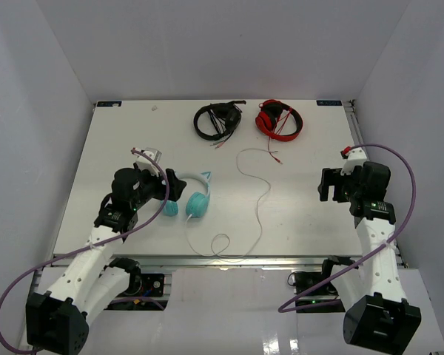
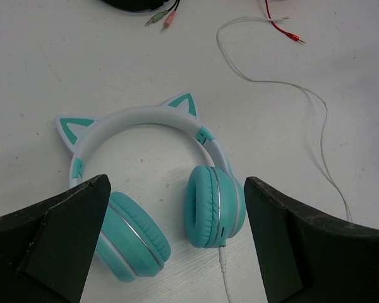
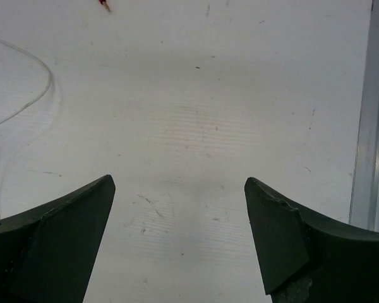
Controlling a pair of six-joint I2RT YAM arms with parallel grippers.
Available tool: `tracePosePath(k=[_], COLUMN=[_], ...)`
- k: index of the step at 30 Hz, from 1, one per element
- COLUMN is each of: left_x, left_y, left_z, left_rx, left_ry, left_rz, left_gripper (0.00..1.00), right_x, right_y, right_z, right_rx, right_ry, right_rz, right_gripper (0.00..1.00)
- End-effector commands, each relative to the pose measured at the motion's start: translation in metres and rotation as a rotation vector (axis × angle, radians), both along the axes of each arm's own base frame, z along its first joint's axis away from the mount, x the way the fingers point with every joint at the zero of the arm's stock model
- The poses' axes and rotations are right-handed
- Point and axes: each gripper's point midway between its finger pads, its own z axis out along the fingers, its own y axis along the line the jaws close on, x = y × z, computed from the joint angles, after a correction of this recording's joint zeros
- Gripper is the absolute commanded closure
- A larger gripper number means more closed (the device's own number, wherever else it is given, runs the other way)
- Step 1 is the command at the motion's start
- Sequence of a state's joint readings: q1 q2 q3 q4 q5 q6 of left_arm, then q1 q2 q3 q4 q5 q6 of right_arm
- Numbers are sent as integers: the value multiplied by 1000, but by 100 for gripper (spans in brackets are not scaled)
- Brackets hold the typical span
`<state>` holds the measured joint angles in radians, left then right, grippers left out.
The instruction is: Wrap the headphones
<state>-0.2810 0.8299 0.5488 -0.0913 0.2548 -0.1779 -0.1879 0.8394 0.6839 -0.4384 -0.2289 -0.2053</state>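
The teal headphones [image 1: 197, 200] lie flat on the white table [image 1: 311, 148], left of centre, with the whitish cat-ear headband [image 1: 198, 178] pointing away. Their thin white cable [image 1: 260, 214] runs from one ear cup toward the near edge, loops, then snakes back to mid-table. My left gripper [image 1: 170, 189] is open and empty, hovering just left of the headphones. In the left wrist view both ear cups [image 2: 211, 205] sit between its open fingers, the gripper [image 2: 177, 189] above them. My right gripper [image 1: 331, 185] is open and empty over bare table at the right [image 3: 180, 183].
Black headphones [image 1: 217, 120] and red headphones [image 1: 279, 118] lie at the back of the table, their cable plugs [image 2: 161, 19] trailing toward the middle. The table's metal edge rail [image 3: 366, 126] runs along the right. White walls enclose three sides.
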Motion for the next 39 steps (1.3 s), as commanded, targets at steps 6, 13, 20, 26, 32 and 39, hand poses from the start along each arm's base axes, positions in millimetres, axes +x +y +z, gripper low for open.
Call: tracePosePath(k=[6, 13, 20, 26, 32, 39], left_x=[0, 5, 46, 86, 84, 88], left_y=[-12, -7, 1, -10, -35, -55], left_z=[-1, -20, -48, -47, -71, -101], left_rx=[3, 141, 508, 668, 705, 634], left_ry=[-17, 3, 131, 16, -103, -102], left_rz=[-82, -134, -327, -522, -867, -1044], left_gripper=[2, 2, 6, 13, 23, 35], right_x=[-19, -44, -68, -76, -78, -81], right_y=[96, 127, 140, 141, 142, 144], right_z=[49, 7, 0, -4, -2, 2], right_rx=[88, 235, 207, 153, 143, 160], right_ry=[-307, -258, -377, -411, -422, -428], right_rz=[725, 956, 1153, 1198, 1221, 1235], right_gripper=[10, 10, 7, 13, 17, 18])
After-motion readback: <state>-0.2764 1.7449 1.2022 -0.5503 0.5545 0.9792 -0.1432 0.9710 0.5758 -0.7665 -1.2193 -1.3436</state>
